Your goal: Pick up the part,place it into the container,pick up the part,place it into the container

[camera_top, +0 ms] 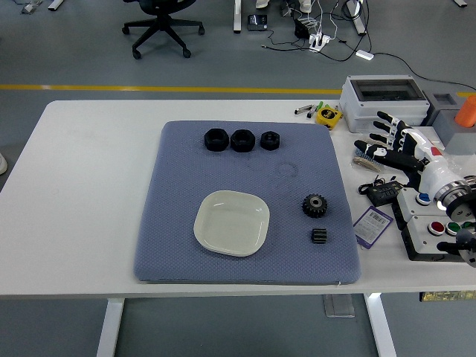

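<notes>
The robot's right hand, fingers spread and empty, hovers beside the blue mat on the worktop, well apart from two gears lying near the empty dish, which call for a careful top-down pinch.

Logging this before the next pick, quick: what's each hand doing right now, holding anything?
Left hand: not in view.
Right hand: open, fingers spread, holding nothing, hovering at the table's right side, clear of the gears.
</notes>
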Controlling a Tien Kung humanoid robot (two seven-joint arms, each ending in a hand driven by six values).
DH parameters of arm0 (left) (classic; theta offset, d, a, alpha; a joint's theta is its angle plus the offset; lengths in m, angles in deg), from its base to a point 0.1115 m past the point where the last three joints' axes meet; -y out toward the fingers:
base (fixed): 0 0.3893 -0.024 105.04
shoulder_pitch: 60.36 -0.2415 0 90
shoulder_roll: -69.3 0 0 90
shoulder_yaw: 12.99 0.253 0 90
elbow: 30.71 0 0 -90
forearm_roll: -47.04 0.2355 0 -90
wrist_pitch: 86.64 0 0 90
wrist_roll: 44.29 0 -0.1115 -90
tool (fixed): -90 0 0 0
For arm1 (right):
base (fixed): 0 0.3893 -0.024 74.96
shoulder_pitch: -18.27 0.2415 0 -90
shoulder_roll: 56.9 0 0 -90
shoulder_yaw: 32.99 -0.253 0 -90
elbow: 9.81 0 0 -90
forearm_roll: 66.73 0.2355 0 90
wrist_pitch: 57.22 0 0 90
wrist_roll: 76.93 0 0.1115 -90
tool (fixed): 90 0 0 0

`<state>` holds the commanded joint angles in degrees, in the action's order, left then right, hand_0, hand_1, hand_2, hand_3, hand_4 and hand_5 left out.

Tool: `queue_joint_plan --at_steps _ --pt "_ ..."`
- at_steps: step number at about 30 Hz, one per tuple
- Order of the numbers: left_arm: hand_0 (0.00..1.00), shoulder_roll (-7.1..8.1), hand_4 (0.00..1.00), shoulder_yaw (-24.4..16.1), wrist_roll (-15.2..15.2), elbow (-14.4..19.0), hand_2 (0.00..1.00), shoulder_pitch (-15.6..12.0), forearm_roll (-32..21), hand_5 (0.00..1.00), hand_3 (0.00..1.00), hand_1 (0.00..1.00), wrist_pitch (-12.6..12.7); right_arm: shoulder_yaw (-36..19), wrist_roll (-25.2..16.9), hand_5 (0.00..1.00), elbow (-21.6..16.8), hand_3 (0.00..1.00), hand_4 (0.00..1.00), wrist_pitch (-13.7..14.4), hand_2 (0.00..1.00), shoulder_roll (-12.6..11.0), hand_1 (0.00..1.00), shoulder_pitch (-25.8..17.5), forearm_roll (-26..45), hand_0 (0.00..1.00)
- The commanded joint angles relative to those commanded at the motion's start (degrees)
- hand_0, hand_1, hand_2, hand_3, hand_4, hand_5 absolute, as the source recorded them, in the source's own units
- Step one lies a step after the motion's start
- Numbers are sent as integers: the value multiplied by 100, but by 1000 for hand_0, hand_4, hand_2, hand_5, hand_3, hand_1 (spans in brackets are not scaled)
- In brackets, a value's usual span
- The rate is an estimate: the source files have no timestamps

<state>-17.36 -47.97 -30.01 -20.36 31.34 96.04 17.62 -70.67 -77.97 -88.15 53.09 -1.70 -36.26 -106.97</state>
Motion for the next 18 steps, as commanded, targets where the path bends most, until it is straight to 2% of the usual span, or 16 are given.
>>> queue_joint_plan --at_steps 2,3,7,9,12,14,15,18 --pt "553 -2 676 1 -4 -2 607 -1 -15 655 645 578 9 18 39 2 5 998 764 -22 958 5 893 9 -261 912" --pt "550 -4 676 -1 -8 -3 601 -1 -24 654 645 578 18 55 111 144 18 998 911 -82 932 10 873 30 -484 898" --pt "550 -3 676 4 -9 -4 601 1 -25 654 645 578 20 170 283 144 75 998 911 -275 932 1 873 117 -1452 898" --pt "550 -8 676 -6 0 -4 600 2 -8 654 645 578 17 258 368 112 38 980 894 -525 909 -49 862 232 -1937 888" --pt "550 -12 676 -24 9 -4 600 2 16 654 645 578 11 386 357 112 -85 980 894 -1052 909 -94 862 401 -2681 888" --pt "550 -13 676 -40 19 -3 600 1 45 654 645 578 4 508 309 112 -141 980 894 -1330 909 -93 862 536 -3128 888" --pt "550 -12 675 -36 22 -2 599 2 43 654 644 578 3 612 263 138 -146 939 906 -1513 868 -79 816 645 -3389 829" --pt "550 -3 675 -9 18 1 599 1 23 654 644 578 1 825 168 138 -95 939 906 -1870 868 -24 816 843 -4134 829"
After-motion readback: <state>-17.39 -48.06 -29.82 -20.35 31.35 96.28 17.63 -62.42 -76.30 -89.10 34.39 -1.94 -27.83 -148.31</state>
